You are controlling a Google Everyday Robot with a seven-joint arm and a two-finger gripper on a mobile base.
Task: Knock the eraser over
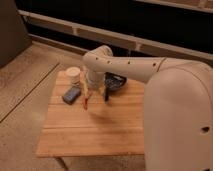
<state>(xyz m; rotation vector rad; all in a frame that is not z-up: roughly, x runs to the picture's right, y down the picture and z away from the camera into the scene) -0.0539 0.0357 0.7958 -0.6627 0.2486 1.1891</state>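
The eraser is a small dark oblong block that stands upright on the wooden table, just in front of a dark bowl-like object. My gripper points down over the table's back middle, right beside the eraser on its left. Whether it touches the eraser cannot be told. The white arm reaches in from the right and hides part of the table's right side.
A thin red-orange stick lies just left of and below the gripper. A blue-grey flat block lies further left. A white round cup stands at the back left. The table's edges drop to the floor.
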